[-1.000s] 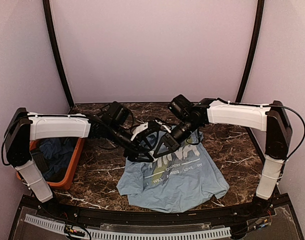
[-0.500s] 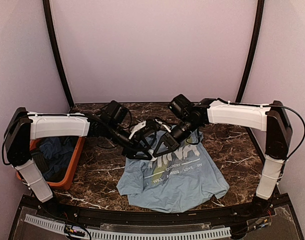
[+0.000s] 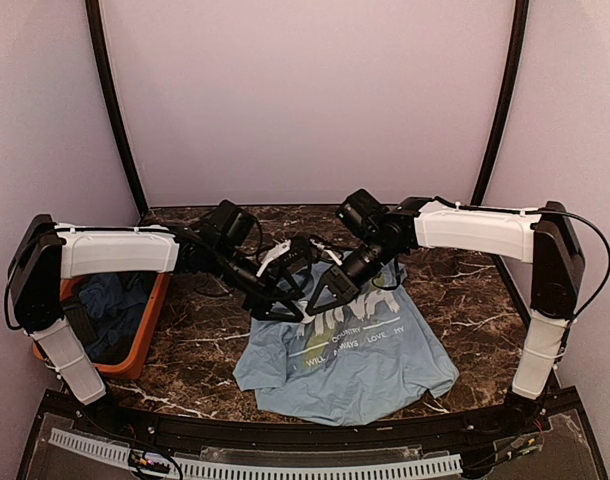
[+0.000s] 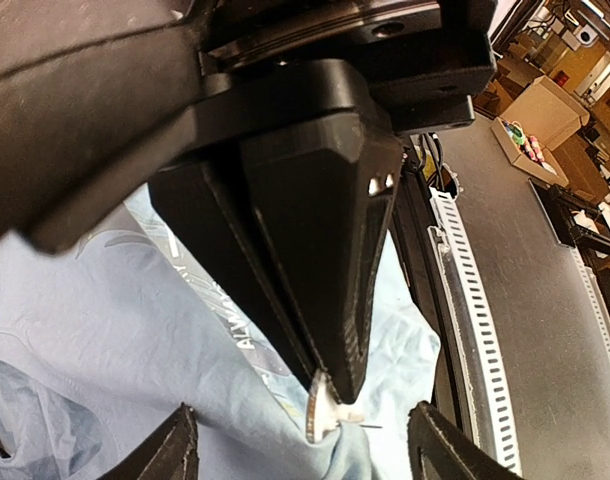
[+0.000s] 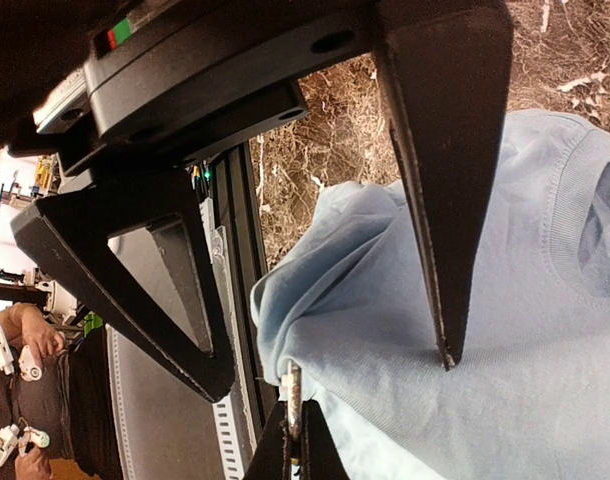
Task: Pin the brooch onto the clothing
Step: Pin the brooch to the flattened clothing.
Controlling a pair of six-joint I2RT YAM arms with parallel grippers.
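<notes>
My right jaws are shut tight on the brooch (image 5: 293, 386), which stands edge-on at their very tips as a thin sliver of metal. In the left wrist view a fine needle-like point shows beside it. It sits right against a raised fold of the clothing (image 3: 357, 352), the light blue T-shirt spread on the dark marble table (image 3: 200, 340) in front of my bases, white lettering upward. My left jaws stand open, with one finger (image 5: 435, 150) on each side of that same bunched fold. They hold nothing, and I cannot tell whether either tip touches the cloth. Both arms reach in to the middle of the table, jaws meeting tip to tip over the shirt's upper part. At my left an orange bin (image 3: 153, 325) holds darker blue garments (image 3: 110, 305).
</notes>
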